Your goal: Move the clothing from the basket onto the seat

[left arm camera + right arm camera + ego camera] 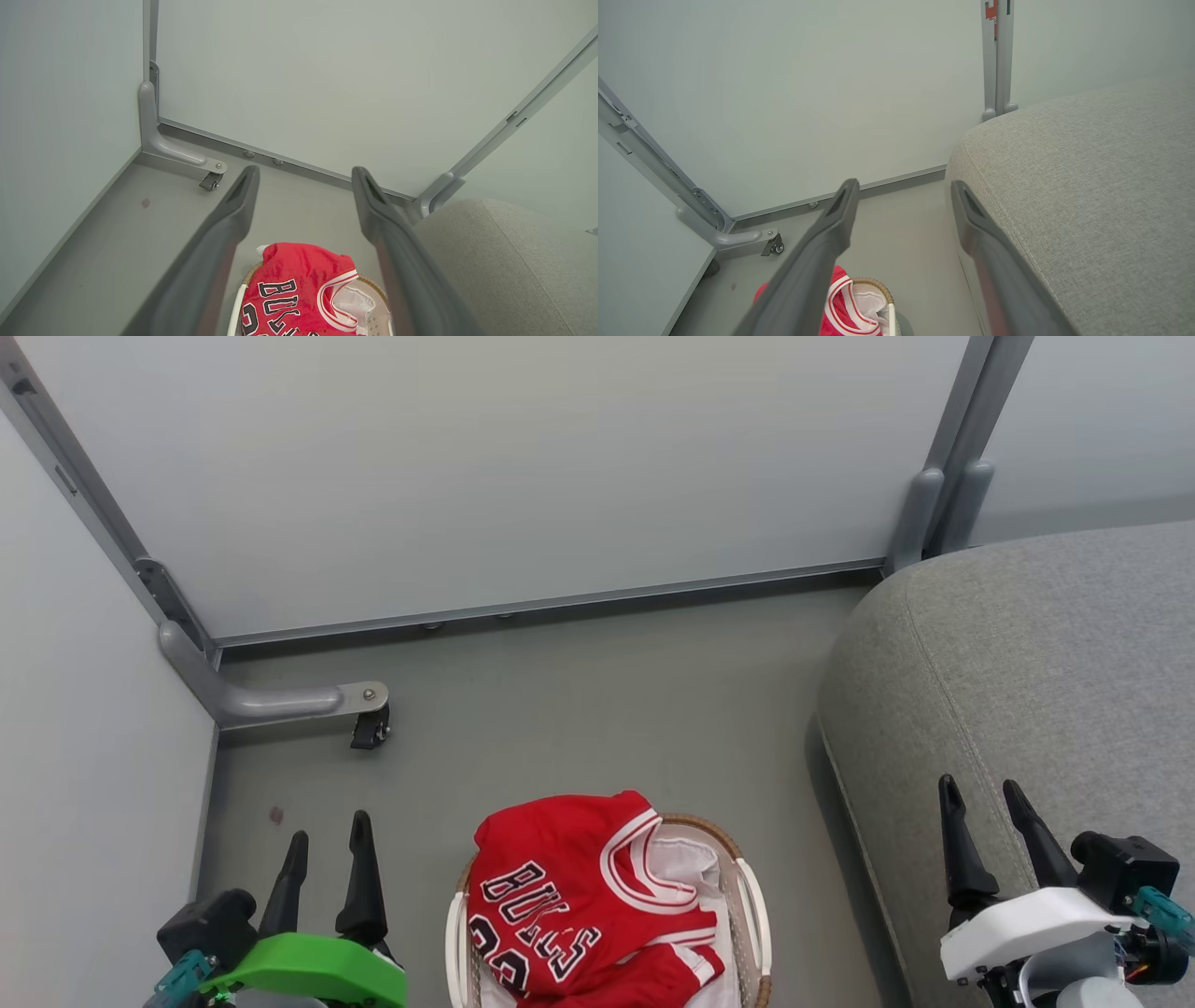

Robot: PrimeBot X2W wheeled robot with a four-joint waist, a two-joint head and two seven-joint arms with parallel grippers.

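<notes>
A red jersey (560,887) lettered "BULLS" lies heaped in the white basket (752,905) with a brown woven rim, at the bottom centre of the head view. The same clothing (299,284) and basket (236,308) show between my left fingers in the left wrist view. The grey seat (1046,681) fills the right side. My left gripper (327,831) hangs open to the left of the basket, over the floor. My right gripper (985,798) hangs open over the seat's front edge, right of the basket. A bit of jersey (840,308) shows in the right wrist view beside the seat (1087,186).
Pale partition panels (485,467) close off the back and left. A grey panel foot with a caster (372,723) juts onto the grey floor (607,709) at left. Another panel post (920,513) stands by the seat's far corner.
</notes>
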